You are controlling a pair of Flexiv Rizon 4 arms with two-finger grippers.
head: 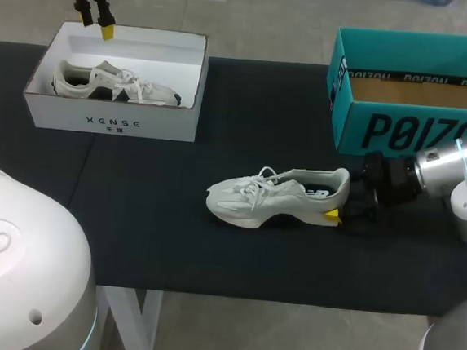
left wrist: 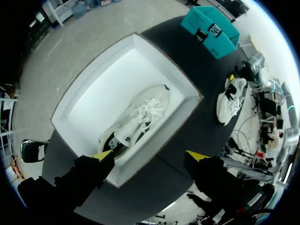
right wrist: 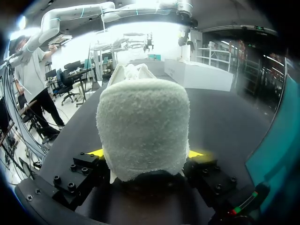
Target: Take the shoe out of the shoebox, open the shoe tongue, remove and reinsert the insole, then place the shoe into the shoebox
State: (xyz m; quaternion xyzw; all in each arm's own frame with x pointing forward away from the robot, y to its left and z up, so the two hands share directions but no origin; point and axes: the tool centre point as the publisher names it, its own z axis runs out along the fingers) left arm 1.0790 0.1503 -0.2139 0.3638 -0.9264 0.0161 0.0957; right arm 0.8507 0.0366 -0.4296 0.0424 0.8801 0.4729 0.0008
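Near the table's middle the shoe (head: 276,197) stood on its sole, its padded heel pinched from both sides by the right gripper (head: 341,211). Held by that soft end alone, it would likely droop at the toe or twist free if lifted. At the far left corner the left gripper (head: 97,22) hung spread above the white shoebox (head: 111,121), which held a second shoe (head: 115,83); that box and the teal box (head: 409,129) at the far right corner bore front-wall print, left unread.
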